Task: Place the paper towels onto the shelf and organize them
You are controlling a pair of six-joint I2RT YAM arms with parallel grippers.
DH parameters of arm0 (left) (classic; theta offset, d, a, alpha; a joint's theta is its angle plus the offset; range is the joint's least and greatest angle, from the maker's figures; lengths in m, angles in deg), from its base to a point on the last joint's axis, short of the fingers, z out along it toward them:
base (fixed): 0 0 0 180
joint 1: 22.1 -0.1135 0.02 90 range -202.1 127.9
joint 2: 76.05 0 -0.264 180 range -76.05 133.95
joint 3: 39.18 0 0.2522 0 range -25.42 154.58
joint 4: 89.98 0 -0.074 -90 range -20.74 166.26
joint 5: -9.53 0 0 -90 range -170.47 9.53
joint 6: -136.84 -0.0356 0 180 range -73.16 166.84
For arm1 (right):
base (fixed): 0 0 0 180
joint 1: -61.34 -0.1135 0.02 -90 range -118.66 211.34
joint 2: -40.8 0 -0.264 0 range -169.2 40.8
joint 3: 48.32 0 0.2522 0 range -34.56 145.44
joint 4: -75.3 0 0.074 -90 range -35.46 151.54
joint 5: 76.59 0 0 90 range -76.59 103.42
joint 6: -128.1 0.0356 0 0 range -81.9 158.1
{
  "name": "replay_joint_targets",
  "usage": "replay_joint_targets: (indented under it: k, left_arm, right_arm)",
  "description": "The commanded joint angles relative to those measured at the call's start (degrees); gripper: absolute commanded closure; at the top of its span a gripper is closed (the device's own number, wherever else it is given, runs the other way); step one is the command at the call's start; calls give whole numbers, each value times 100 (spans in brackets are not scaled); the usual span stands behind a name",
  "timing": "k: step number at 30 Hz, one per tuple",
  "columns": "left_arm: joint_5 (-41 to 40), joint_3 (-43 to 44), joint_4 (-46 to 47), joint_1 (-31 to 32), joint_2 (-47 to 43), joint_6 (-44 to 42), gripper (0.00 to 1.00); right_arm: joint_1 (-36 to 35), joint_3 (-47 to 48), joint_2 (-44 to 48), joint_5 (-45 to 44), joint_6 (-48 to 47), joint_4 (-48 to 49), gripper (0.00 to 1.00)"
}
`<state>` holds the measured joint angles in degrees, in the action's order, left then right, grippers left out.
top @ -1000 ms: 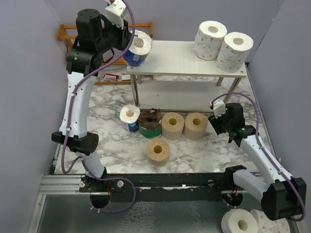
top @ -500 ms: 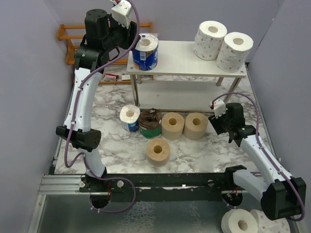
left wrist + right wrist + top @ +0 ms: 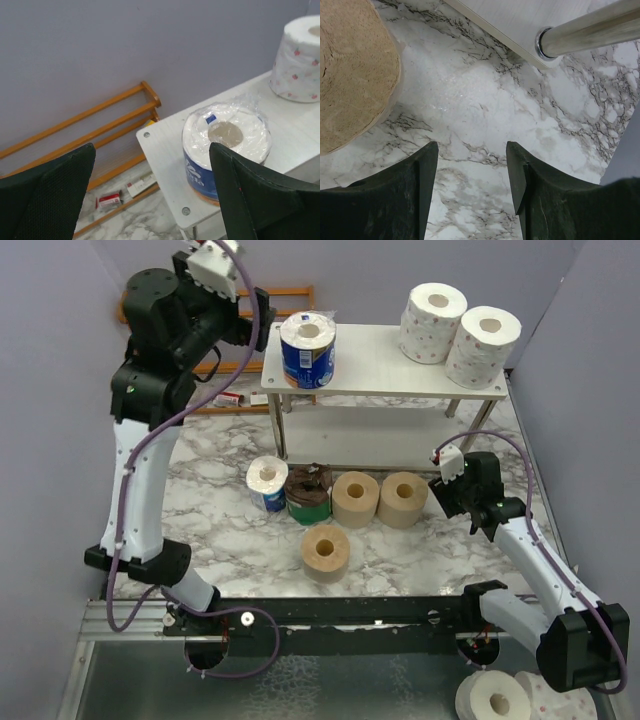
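1. Top view: the left gripper (image 3: 258, 332) hangs off the left end of the shelf (image 3: 385, 368), jaws wide apart and empty. It is just beside the blue roll (image 3: 307, 350), which stands upright at the top tier's left end.
2. Two white rolls (image 3: 433, 322) stand touching at the tier's right end.
3. On the bench (image 3: 210, 510) in front of the shelf, a row holds a second blue roll (image 3: 267, 483), a brown roll (image 3: 308, 492) and two tan rolls (image 3: 355, 498). A third tan roll (image 3: 326, 551) stands nearer the front edge.
4. The right gripper (image 3: 452, 502) sits low, by the row's right end.
5. Left wrist view: the fingers (image 3: 55, 195) are spread with nothing between them. The blue roll (image 3: 225, 150) stands near the shelf corner, and an orange rack (image 3: 100, 130) leans on the wall.
6. Right wrist view: the right gripper (image 3: 472, 150) is partly apart over bare marble, holding nothing. A tan roll is at the left and a shelf leg (image 3: 590, 27) at the upper right.
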<state>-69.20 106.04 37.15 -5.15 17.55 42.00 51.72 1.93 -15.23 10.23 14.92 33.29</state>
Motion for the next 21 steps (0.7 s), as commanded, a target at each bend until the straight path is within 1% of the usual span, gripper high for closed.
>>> replay_joint_targets:
  k: [1, 3, 5, 7, 8, 9, 10, 12, 15, 17, 21]
  left_arm:
    - [-843, 248, 274, 26, -786, -348, 1]
    - [-709, 93, -47, 21, -955, -562, 1]
    - [132, -347, -549, 24, -1317, -925, 1]
    - [996, -1055, -1004, 26, -1706, -1160, 1]
    - [1296, -1507, -1178, 23, -1897, -1257, 1]
    - [1504, -1998, -1294, 23, -2132, -1358, 1]
    - [1542, -2518, -1318, 25, -2371, -1411, 1]
    - [1262, -3497, -1254, 20, -2788, -1467, 1]
    - [248, -5079, -664, 21, -3347, -1222, 1]
    - [-212, -5998, -261, 23, -3626, -1084, 1]
    - [-405, -7201, 339, 27, -3886, -928, 1]
  right_arm:
    - [36, -14, 20, -95, 34, 170, 43]
    - [39, -18, 13, -101, 27, 176, 43]
    - [40, -17, 1, -112, 34, 179, 43]
    - [40, -24, -5, -105, 26, 184, 43]
    - [40, -31, -11, -104, 24, 195, 43]
    - [40, -29, -20, -117, 28, 203, 43]
    - [40, -28, -22, -140, 39, 198, 43]
    - [40, -20, -1, -141, 50, 187, 43]
    - [40, -24, 11, -121, 32, 185, 43]
    - [40, -20, -31, -106, 33, 187, 43]
    - [40, -20, -37, -114, 31, 183, 43]
